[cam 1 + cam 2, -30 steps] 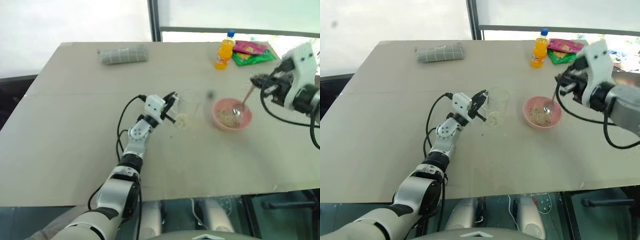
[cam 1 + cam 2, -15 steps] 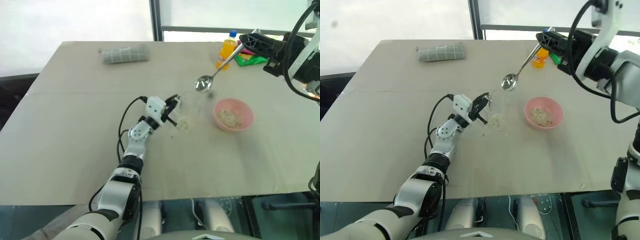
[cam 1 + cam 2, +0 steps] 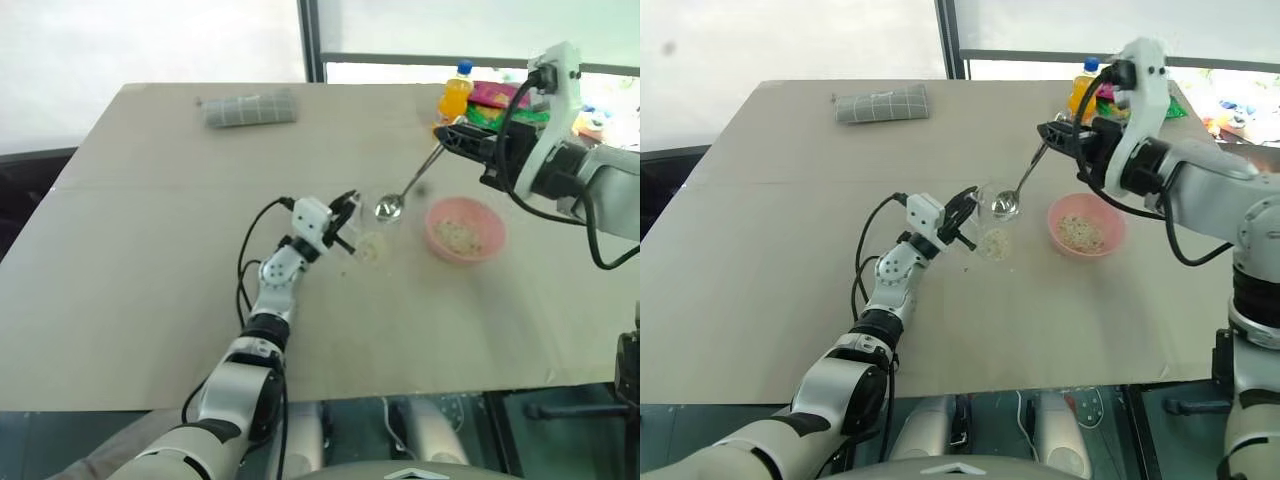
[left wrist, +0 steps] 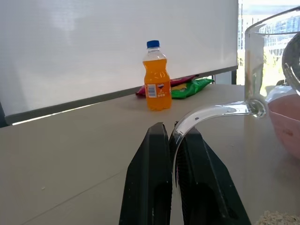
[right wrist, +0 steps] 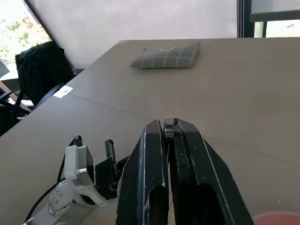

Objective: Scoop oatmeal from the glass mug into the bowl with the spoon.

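**Left eye view: spoon poised at the mug's rim, spill risk ahead**

Left eye view has the spoon (image 3: 410, 186) slanting down from my right gripper (image 3: 452, 135), whose fingers are clamped tight on its handle; its oval bowl hangs at the mouth of the glass mug (image 3: 371, 222). My left gripper (image 4: 174, 140) pinches the mug's clear handle between nearly closed fingers, steadying it on the table (image 3: 150, 260). Oatmeal (image 3: 368, 246) sits low in the mug, with a few flakes on the table just beside its base, and a pale clump already lies in the pink bowl (image 3: 464, 229), near the mug on my right.

My worry is the narrow mouth: if the spoon goes in off-centre it could knock the rim and twist the mug out of my thin pinch on the handle, or tip it. A loaded spoon that rolls while crossing to the bowl would probably shed more flakes onto the table.

Further out, the beige tabletop carries a folded grey checked cloth (image 3: 247, 108) at the far left, and an orange drink bottle (image 3: 452, 98) with bright snack packets (image 3: 497, 102) at the far right. Windows run behind the table's far edge.
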You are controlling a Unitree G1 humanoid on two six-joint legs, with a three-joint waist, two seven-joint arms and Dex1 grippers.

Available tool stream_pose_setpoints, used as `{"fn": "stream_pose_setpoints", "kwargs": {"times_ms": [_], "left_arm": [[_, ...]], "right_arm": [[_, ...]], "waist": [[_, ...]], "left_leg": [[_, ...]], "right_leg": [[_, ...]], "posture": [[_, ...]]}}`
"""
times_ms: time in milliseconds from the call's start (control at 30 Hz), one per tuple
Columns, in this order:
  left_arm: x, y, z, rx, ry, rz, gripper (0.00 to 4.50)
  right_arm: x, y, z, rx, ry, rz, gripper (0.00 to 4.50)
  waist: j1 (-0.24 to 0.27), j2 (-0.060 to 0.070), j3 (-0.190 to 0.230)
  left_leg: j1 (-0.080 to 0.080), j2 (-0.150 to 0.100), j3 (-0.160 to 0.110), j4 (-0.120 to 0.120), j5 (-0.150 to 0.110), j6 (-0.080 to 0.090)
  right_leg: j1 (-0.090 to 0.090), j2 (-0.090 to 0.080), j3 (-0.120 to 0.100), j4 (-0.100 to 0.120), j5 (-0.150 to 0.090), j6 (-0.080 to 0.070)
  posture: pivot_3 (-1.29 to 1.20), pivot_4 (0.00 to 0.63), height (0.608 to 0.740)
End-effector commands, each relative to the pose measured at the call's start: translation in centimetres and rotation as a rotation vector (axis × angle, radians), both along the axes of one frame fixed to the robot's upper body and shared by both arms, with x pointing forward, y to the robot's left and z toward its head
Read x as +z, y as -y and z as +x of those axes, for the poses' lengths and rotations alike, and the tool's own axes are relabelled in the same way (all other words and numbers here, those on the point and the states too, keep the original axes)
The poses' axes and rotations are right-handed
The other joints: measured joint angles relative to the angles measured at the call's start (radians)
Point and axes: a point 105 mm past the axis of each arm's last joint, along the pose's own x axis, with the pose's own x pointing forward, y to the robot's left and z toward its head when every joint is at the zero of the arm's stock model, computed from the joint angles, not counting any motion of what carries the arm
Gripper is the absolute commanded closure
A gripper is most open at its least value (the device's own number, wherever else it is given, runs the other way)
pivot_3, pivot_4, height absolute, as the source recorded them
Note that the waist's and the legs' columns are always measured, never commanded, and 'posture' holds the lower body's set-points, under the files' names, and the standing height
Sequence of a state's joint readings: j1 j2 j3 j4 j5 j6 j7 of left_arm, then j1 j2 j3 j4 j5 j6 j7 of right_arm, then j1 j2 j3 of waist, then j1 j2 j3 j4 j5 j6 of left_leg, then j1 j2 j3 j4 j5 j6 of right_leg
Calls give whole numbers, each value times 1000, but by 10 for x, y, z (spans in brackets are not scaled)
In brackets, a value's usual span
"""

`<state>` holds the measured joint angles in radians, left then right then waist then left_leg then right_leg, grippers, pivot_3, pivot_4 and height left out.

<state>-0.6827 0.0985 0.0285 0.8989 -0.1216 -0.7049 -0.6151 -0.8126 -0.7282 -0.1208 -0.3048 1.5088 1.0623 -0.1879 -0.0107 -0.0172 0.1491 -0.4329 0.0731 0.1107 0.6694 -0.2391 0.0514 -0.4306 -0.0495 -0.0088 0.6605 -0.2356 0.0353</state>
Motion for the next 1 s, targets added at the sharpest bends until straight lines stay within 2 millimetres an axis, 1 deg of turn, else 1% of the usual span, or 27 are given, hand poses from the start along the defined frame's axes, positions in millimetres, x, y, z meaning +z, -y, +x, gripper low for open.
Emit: {"fn": "stream_pose_setpoints", "kwargs": {"times_ms": [33,133,200,300,533,567,633,667,700,867,1000], "left_arm": [[4,-5,-1,22,23,-33,4500],[4,-6,-1,23,24,-32,4500],[3,-6,-1,20,23,-33,4500],[3,-4,-1,17,21,-35,4500],[4,-3,-2,11,26,-38,4500],[5,-4,-2,12,28,-38,3724],[5,-5,-2,12,30,-40,3020],[5,-4,-2,3,26,-46,2491],[6,-4,-3,-5,26,-52,2086],[8,-5,-6,-27,35,-68,2086],[6,-8,-10,-34,37,-67,2086]], "right_arm": [[14,1,-1,-3,68,7,3764],[19,5,2,-28,94,21,2602],[29,11,6,-62,127,53,1701],[34,15,10,-92,150,72,1701],[29,14,11,-95,153,64,1701],[29,14,12,-99,154,62,1638],[30,15,12,-105,158,62,1638],[30,16,13,-108,158,62,1638],[30,16,13,-109,159,63,1638],[29,19,14,-116,156,61,1638],[28,20,14,-119,153,63,1638]], "waist": [[0,0,0],[0,0,0],[-1,0,0],[0,0,0],[0,0,0],[0,0,0],[0,0,0],[0,0,0],[0,0,0],[0,0,0],[-1,0,0]], "left_leg": [[0,0,0,0,0,0],[0,0,0,0,0,0],[0,0,0,0,0,0],[0,0,0,0,0,0],[0,0,1,0,0,0],[0,0,1,0,0,0],[0,0,1,0,0,0],[0,0,1,0,0,0],[0,0,1,0,0,0],[0,0,1,0,0,0],[0,0,1,0,0,0]], "right_leg": [[0,0,0,0,0,0],[0,0,0,0,0,0],[0,0,0,0,0,0],[0,0,0,0,0,0],[0,0,0,0,0,0],[0,0,0,0,0,0],[0,0,0,0,0,0],[0,0,0,0,0,0],[0,0,0,0,0,0],[0,0,0,0,0,0],[0,0,0,0,0,0]], "posture": [[0,150,740],[0,150,740],[0,150,740],[0,150,740],[0,150,740],[0,150,740],[0,150,740],[0,150,740],[0,150,740],[0,150,740],[0,150,740]]}}
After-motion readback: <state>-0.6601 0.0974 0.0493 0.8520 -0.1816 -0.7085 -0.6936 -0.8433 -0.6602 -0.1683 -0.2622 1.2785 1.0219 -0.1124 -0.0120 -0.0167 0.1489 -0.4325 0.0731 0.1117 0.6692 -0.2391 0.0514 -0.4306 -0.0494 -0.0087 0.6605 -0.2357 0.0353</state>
